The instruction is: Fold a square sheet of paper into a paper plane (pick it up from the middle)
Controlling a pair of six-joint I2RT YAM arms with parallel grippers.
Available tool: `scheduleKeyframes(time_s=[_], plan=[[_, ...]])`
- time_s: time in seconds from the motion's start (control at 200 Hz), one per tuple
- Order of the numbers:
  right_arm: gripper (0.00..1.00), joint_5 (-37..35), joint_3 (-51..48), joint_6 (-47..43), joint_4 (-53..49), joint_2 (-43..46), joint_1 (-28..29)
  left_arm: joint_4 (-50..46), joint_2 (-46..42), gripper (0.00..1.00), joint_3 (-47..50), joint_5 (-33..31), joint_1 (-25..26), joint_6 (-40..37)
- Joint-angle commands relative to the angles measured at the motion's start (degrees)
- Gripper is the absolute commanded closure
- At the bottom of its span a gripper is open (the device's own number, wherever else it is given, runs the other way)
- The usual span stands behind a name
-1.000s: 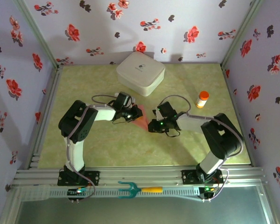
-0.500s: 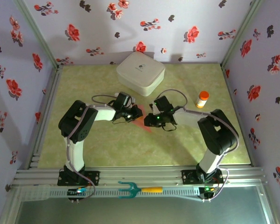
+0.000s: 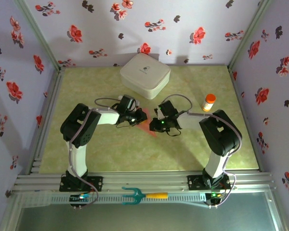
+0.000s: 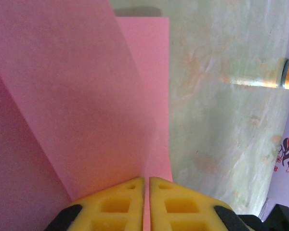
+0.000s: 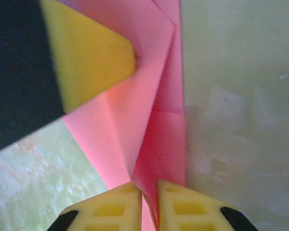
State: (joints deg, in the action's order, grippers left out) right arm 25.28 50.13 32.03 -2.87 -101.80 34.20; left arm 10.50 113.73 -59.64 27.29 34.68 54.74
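In the middle of the table (image 3: 106, 149) the two arms meet nose to nose over the sheet of paper (image 3: 150, 131), a pink-red piece, partly folded, that lies between the white rounded box (image 3: 144, 74) behind it and the arm bases at the near edge. The left claw (image 4: 147, 204) is closed: seen from its own wrist, the two yellow pads (image 4: 113, 204) stand pressed together with only a hairline slit between them, and the pink paper runs straight into that slit, so it is pinching the sheet. From there the paper rises away in broad slanted flaps, one overlapping another, and a narrower strip lies flat on the green table beside them. The right claw (image 5: 145, 207) is almost as tight, its pads drawn in to a thin gap with a folded edge of the same sheet caught in it. Ahead of it the paper shows several creases, with layers meeting along a ridge that runs away from the claw. One yellow finger of the left claw (image 5: 89, 55) comes in from the upper left of the right wrist view and touches the paper there. An orange-capped bottle (image 3: 209, 102) stands well off to the right, apart from both arms and from the paper.
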Motion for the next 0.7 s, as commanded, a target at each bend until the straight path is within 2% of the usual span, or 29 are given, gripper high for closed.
scheduleKeyframes(time_s=[0.0, 0.33, 0.5, 0.695], plan=[[0.86, 2.0, -3.3, 2.6, 3.1, -0.8, -0.9, -1.9, 1.7, 0.88, -0.1, -0.1, 0.2, -0.9], [0.90, 7.6, -8.6, 7.8, 12.0, -1.0, -4.0, -1.7, -0.2, 0.85, -1.4, 0.4, -0.1, -1.8], [0.90, 7.6, -10.0, 8.7, 12.9, -1.1, -4.0, -0.1, -3.1, 0.82, -0.9, 0.8, 0.0, -2.3], [0.92, 6.9, -9.9, 9.2, 12.6, -1.7, -4.0, 0.6, -4.9, 0.83, 0.6, 0.4, 0.9, -1.8]])
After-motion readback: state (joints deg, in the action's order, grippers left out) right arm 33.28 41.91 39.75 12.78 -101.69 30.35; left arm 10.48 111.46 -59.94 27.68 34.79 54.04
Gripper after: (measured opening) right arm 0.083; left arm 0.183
